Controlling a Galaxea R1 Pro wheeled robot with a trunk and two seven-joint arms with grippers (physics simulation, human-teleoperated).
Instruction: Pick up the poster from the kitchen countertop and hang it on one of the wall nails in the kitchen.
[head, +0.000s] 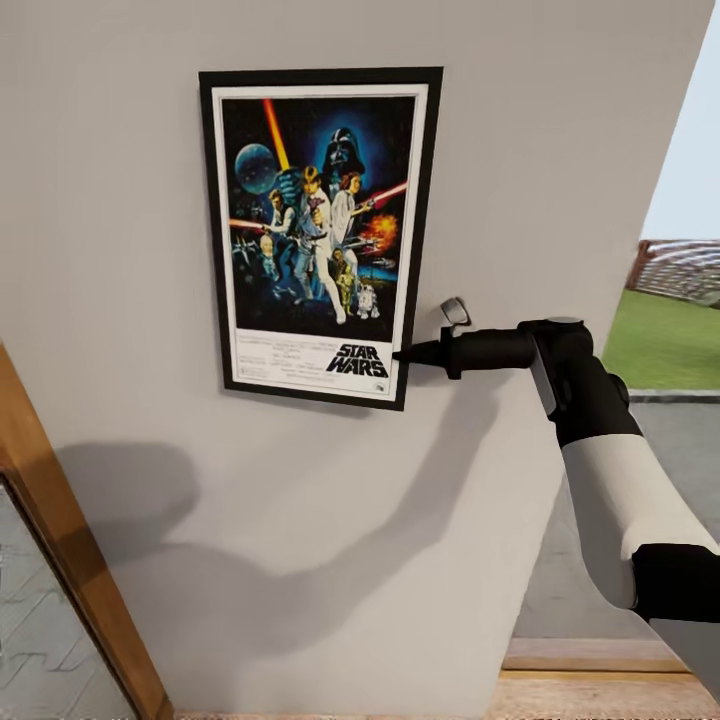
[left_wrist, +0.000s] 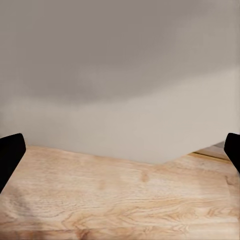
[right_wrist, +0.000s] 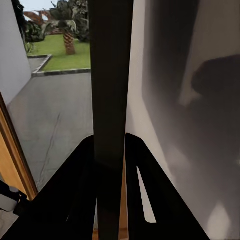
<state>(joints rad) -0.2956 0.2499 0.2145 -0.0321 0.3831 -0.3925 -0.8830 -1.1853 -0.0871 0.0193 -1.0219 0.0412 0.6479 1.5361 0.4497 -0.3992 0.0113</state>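
One large grey wall (head: 300, 560) takes most of the head view, and the poster (head: 318, 235) is held just off it, upright and only a little tilted. Next in size is the right arm — it reaches in from the side, and the right gripper (head: 408, 354) meets the poster at the lower right corner of its black frame. In the right wrist view the dark edge of the frame (right_wrist: 110, 100) stands between the two fingers, which press on it from both sides, so the jaws are clenched on the poster. The left gripper (left_wrist: 120, 150) hangs low over a wooden floor (left_wrist: 115, 200), its jaws spread wide and empty.

I judge the hanging step is nearly done (no nail can be seen behind the frame). The next move calls for a gentle release — then a straight retreat without dragging the corner.
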